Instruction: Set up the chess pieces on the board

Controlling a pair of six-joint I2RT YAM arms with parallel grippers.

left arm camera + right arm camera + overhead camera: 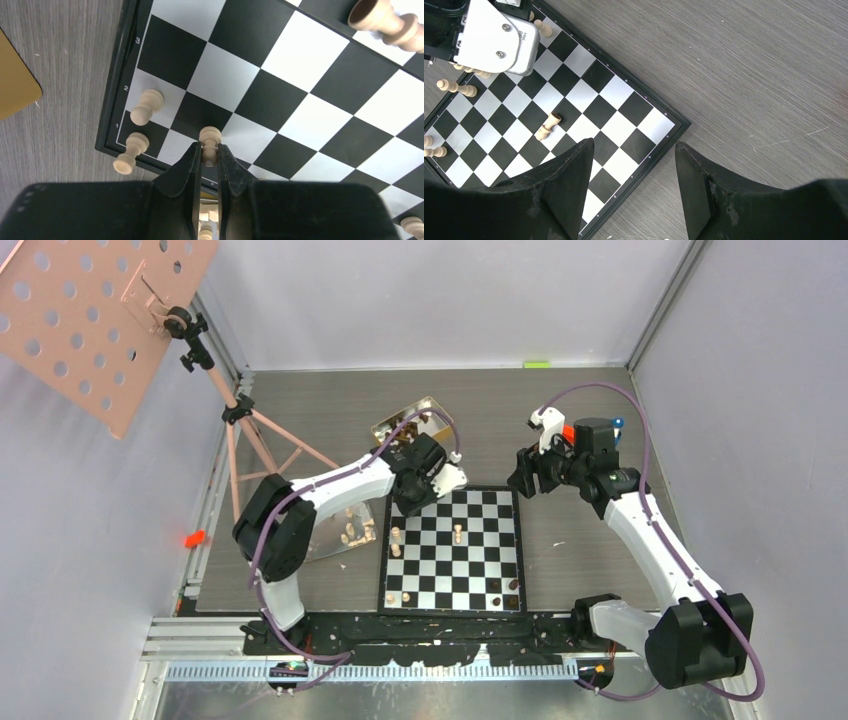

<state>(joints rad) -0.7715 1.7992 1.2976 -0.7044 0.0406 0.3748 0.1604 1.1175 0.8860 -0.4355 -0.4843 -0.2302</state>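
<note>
At centre-left of the top view, the left gripper [209,152] is clamped on a pale beige wooden pawn [210,134] standing near the upper-left edge of the black-and-silver checked chessboard [476,558]. Further right, the right gripper [633,146] gapes wide and holds nothing, above its upper-right corner.

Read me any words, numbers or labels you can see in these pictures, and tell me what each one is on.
"1", "2", "3": small pale digits, lying sideways, on the black border of the board, left wrist view.
Dark print on the white camera housing, right wrist view: too small to read.
Top view: nothing legible.
</note>
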